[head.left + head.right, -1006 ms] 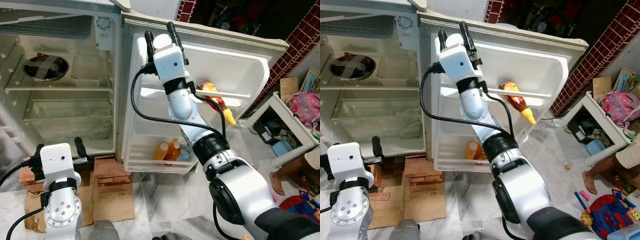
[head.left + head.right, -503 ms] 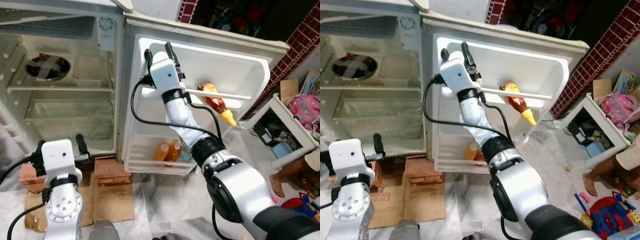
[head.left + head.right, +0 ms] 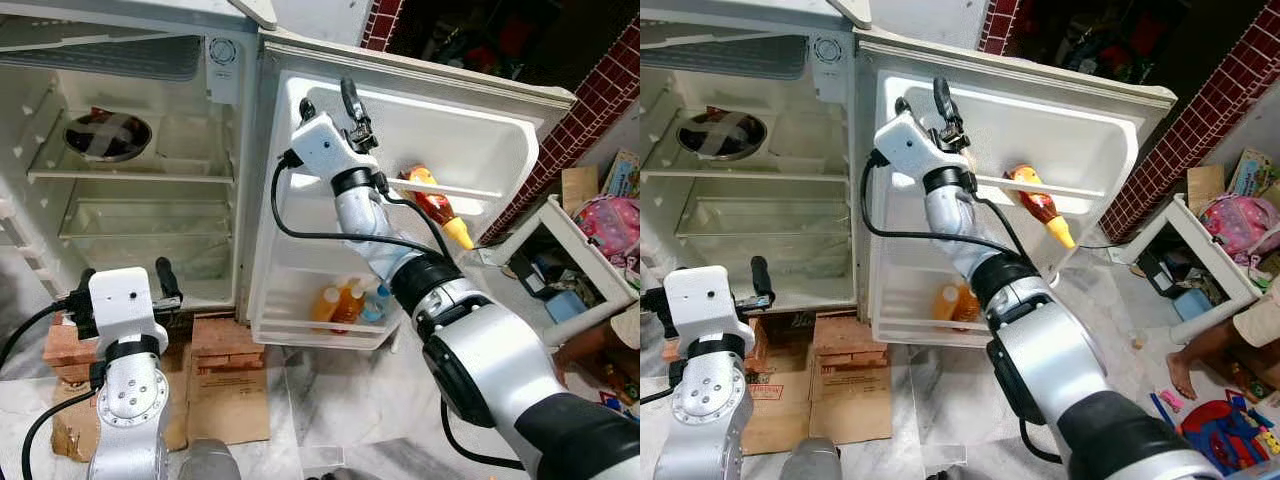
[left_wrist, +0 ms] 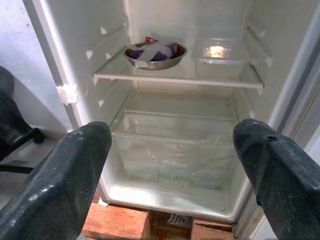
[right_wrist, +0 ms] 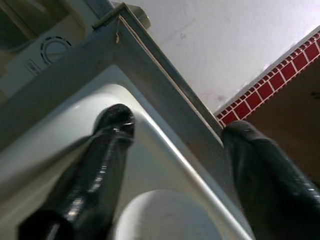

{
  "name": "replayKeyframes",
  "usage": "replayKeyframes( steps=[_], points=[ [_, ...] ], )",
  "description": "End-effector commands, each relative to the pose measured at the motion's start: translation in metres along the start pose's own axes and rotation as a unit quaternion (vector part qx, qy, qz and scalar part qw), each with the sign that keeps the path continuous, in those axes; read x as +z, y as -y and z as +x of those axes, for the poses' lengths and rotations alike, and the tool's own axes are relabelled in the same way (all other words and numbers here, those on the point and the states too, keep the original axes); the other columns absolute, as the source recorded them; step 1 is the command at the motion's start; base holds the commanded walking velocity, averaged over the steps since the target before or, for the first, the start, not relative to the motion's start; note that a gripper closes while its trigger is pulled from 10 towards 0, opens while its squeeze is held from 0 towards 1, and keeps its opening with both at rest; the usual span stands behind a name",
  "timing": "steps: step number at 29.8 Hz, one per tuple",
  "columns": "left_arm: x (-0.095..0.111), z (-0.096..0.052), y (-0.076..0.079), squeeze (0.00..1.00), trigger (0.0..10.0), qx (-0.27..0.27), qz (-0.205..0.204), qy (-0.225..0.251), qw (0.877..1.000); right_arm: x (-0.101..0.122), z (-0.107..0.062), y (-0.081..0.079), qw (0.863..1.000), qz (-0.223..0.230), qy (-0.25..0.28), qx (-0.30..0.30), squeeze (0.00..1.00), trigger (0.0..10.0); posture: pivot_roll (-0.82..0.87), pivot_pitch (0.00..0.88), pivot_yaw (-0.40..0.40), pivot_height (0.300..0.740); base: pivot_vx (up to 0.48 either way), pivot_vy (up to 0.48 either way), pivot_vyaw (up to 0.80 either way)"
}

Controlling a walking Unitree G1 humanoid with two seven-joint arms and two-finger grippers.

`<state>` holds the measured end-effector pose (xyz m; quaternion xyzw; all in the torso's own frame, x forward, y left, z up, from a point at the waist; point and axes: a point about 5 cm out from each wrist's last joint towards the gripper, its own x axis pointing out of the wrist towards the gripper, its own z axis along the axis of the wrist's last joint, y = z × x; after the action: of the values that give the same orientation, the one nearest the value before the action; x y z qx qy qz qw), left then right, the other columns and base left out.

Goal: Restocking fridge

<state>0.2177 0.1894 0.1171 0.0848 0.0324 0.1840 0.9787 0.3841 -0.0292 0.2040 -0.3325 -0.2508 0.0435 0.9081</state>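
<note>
Down low on the left: left hand [image 3: 122, 300], black fingers [image 4: 70, 165] spread wide, nothing between them, aimed into the open white fridge [image 3: 130, 215]. Up on the fridge's top shelf: a round metal bowl with strips of tape across it [image 3: 107, 135]. Lower shelves bare.

Further right: the white inside of the open fridge door [image 3: 480, 140]. Right hand [image 3: 328, 105] raised high against the top corner of that door, fingers [image 5: 100, 165] apart, holding a white, round-topped object, one fingertip touching or almost touching the white plastic, hard to tell which.

In the bottom door rack: two orange bottles [image 3: 335, 303] standing close together. On the middle door rail [image 3: 470, 188], more to the right: a red sauce bottle with a yellow cap [image 3: 437, 208], lying tilted, cap pointing down.

Best way now, probably: keep the door steady and wide, move slowly, stay clear of the tilted sauce bottle so no bump knocks it off. Then bring new things to the bare shelves.
</note>
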Motion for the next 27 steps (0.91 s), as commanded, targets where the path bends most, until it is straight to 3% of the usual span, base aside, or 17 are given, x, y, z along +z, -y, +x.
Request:
replayKeyframes(
  steps=[1, 4, 7, 8, 10, 13, 14, 15, 16, 17, 25, 27],
  points=[
    [0.001, 0.001, 0.005, 0.00, 10.0, -0.003, -0.004, 0.002, 1.000, -0.016, -0.005, 0.001, 0.999, -0.027, -0.037, 0.014, 0.98, 10.0, 0.29, 0.000, -0.189, 0.740, 0.000, 0.000, 0.00],
    [0.001, 0.002, 0.005, 0.00, 10.0, -0.002, -0.006, 0.003, 1.000, -0.023, -0.008, 0.000, 0.998, -0.021, -0.057, 0.023, 0.99, 10.0, 0.29, 0.000, -0.192, 0.740, 0.000, 0.000, 0.00],
    [0.001, 0.003, 0.004, 0.00, 10.0, 0.000, -0.008, 0.003, 1.000, -0.018, -0.008, 0.001, 0.999, 0.020, -0.040, 0.018, 1.00, 10.0, 0.29, 0.000, -0.193, 0.740, 0.000, 0.000, 0.00],
    [0.001, 0.003, 0.005, 0.00, 10.0, 0.000, -0.009, 0.004, 1.000, -0.013, -0.006, 0.002, 0.997, 0.065, -0.031, 0.011, 1.00, 10.0, 0.29, 0.000, -0.193, 0.740, 0.000, 0.000, 0.00],
    [0.001, 0.003, 0.005, 0.00, 10.0, 0.000, -0.009, 0.004, 1.000, -0.012, -0.006, 0.003, 0.995, 0.093, -0.030, 0.006, 1.00, 10.0, 0.29, 0.000, -0.193, 0.740, 0.000, 0.000, 0.00],
    [0.001, 0.005, 0.006, 0.00, 10.0, 0.001, -0.011, 0.005, 1.000, -0.007, -0.003, 0.005, 0.978, 0.205, -0.035, 0.020, 0.99, 10.0, 0.28, 0.000, -0.193, 0.740, 0.000, 0.000, 0.00],
    [0.001, 0.006, 0.006, 0.00, 10.0, 0.001, -0.011, 0.005, 1.000, -0.003, -0.001, 0.005, 0.961, 0.272, -0.033, 0.038, 0.98, 10.0, 0.28, 0.000, -0.192, 0.740, 0.000, 0.000, 0.00],
    [0.001, 0.006, 0.006, 0.00, 10.0, 0.001, -0.012, 0.005, 1.000, -0.001, 0.001, 0.006, 0.953, 0.297, -0.027, 0.044, 0.96, 10.0, 0.27, 0.000, -0.191, 0.740, 0.000, 0.000, 0.00],
    [0.001, 0.006, 0.006, 0.00, 10.0, 0.001, -0.012, 0.005, 1.000, -0.001, 0.001, 0.006, 0.953, 0.297, -0.027, 0.044, 0.96, 10.0, 0.27, 0.000, -0.191, 0.740, 0.000, 0.000, 0.00],
    [0.001, 0.007, 0.006, 0.00, 10.0, 0.001, -0.012, 0.006, 1.000, 0.002, 0.003, 0.010, 0.940, 0.336, -0.014, 0.051, 0.94, 10.0, 0.27, 0.000, -0.189, 0.740, 0.000, 0.000, 0.00],
    [0.000, 0.012, 0.010, 0.00, 10.0, -0.005, -0.015, 0.006, 1.000, -0.012, 0.008, 0.038, 0.917, 0.397, -0.021, 0.009, 0.89, 10.0, 0.24, 0.000, -0.177, 0.740, 0.000, 0.000, 0.00],
    [0.000, 0.014, 0.012, 0.00, 10.0, -0.008, -0.016, 0.007, 1.000, -0.016, 0.008, 0.040, 0.893, 0.448, -0.039, -0.009, 0.88, 10.0, 0.24, 0.000, -0.172, 0.740, 0.000, 0.000, 0.00]
  ],
)
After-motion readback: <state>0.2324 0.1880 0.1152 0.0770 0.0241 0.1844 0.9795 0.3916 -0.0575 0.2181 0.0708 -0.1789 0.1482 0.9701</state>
